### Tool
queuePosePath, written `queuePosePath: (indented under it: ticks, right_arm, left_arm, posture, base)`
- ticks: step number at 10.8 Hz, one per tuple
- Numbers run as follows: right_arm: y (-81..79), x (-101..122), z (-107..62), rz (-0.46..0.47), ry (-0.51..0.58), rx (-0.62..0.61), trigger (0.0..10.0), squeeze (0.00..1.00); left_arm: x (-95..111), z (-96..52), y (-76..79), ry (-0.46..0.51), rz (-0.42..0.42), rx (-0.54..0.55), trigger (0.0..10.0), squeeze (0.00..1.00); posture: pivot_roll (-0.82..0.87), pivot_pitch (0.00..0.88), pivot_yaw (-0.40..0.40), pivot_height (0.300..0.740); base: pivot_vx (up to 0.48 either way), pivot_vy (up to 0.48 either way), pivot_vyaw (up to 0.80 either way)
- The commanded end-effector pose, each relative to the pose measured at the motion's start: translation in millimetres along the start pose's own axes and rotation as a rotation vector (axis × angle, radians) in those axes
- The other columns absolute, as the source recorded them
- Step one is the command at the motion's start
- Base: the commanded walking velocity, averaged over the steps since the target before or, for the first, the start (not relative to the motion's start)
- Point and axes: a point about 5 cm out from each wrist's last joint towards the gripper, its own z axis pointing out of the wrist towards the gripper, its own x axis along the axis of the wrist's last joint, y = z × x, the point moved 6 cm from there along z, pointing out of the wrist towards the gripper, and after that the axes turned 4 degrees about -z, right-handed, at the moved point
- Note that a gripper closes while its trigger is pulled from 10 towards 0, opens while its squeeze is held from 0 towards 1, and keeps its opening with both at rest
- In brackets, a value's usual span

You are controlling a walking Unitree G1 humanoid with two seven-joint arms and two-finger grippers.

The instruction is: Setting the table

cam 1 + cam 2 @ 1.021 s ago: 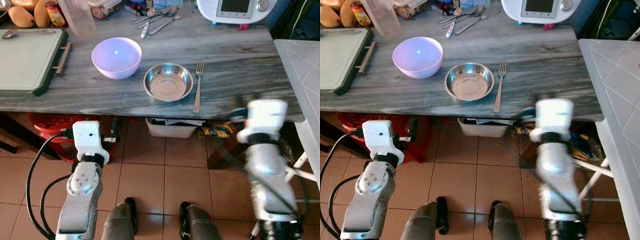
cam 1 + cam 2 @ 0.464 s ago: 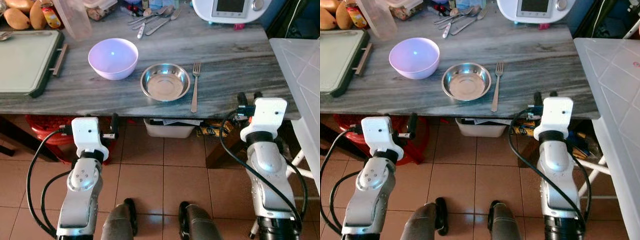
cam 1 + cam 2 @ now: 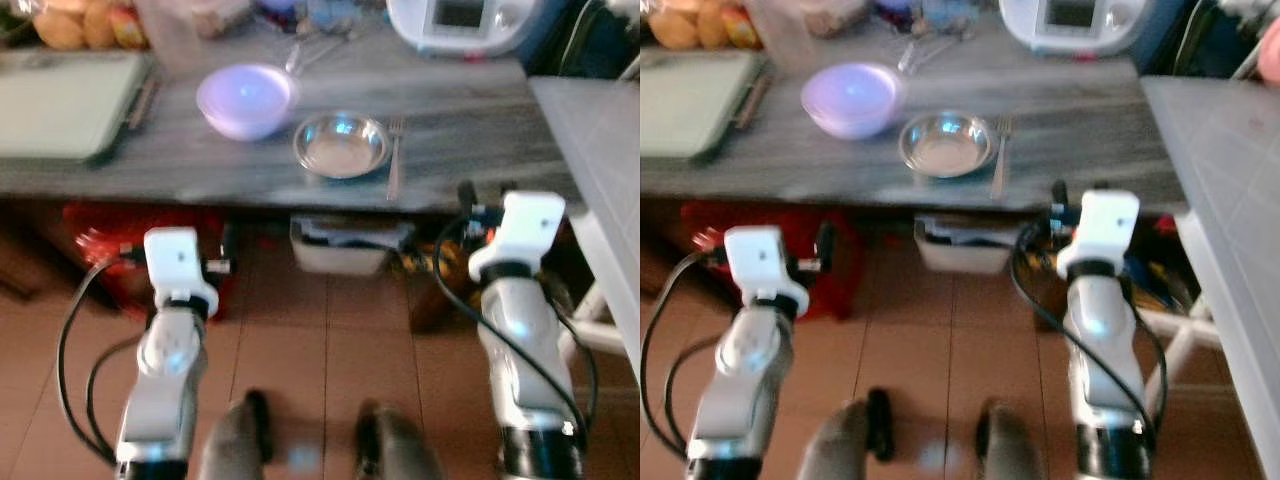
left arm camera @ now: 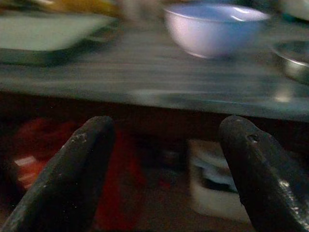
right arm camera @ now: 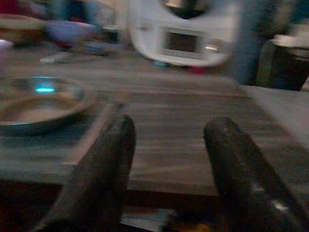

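Note:
On the grey stone table (image 3: 470, 110) a lilac bowl (image 3: 247, 100) stands left of a small steel bowl (image 3: 342, 145), and a fork (image 3: 395, 160) lies just right of the steel bowl. My left gripper (image 4: 166, 130) is open and empty, held below the table's front edge and pointing at the lilac bowl (image 4: 215, 29). My right gripper (image 5: 169, 130) is also open and empty, level with the table edge, with the steel bowl (image 5: 34, 104) and the fork (image 5: 91, 135) just beyond it. The picture is blurred.
A green cutting board (image 3: 60, 100) lies at the table's left, loose cutlery (image 3: 320, 45) and a white appliance (image 3: 465, 20) at the back. A white side table (image 3: 600, 150) stands at the right. Under the table are a red stool (image 3: 100, 240) and a white bin (image 3: 350, 245).
The whole picture has shifted and blurred, so the camera has moved. The right arm, in motion a second ago, has settled by the table edge. Both grippers stay open and empty.

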Motion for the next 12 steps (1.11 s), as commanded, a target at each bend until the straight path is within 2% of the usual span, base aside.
queuePosePath:
  ticks: [1, 4, 7, 9, 12]
  right_arm:
    - [-4.1, -7.0, -2.4, 0.011, -0.021, 0.013, 10.0, 1.00]
    - [-8.9, -13.5, -3.7, -0.016, -0.040, 0.016, 10.0, 1.00]
    - [-15.0, -18.2, -5.8, 0.043, -0.062, 0.039, 10.0, 1.00]
    - [-13.6, -16.1, -3.2, 0.045, -0.053, 0.042, 10.0, 1.00]
    - [-15.9, -18.7, -6.0, 0.060, -0.054, 0.066, 10.0, 1.00]
  left_arm:
    - [-9.7, -3.9, -5.5, -0.034, 0.001, 0.023, 10.0, 0.00]
    - [-10.8, -3.1, -3.4, -0.031, -0.005, 0.019, 10.0, 0.00]
    - [-13.1, -5.4, -0.8, -0.037, -0.009, 0.012, 10.0, 0.00]
    - [-12.9, -4.9, 1.5, -0.037, -0.009, -0.001, 10.0, 0.00]
    - [-9.9, -8.9, 12.7, -0.027, -0.037, -0.091, 10.0, 0.00]
  posture:
    - [-0.06, 0.135, 0.024, 0.740]
    - [-0.06, 0.139, 0.024, 0.740]
    - [-0.06, 0.150, 0.022, 0.740]
    - [-0.06, 0.159, 0.025, 0.740]
    - [-0.05, 0.167, 0.028, 0.740]
  base:
    - [-0.289, 0.000, 0.00]
    - [-0.289, 0.000, 0.00]
    - [-0.287, 0.000, 0.00]
    - [-0.262, 0.000, 0.00]
    - [0.000, 0.000, 0.00]
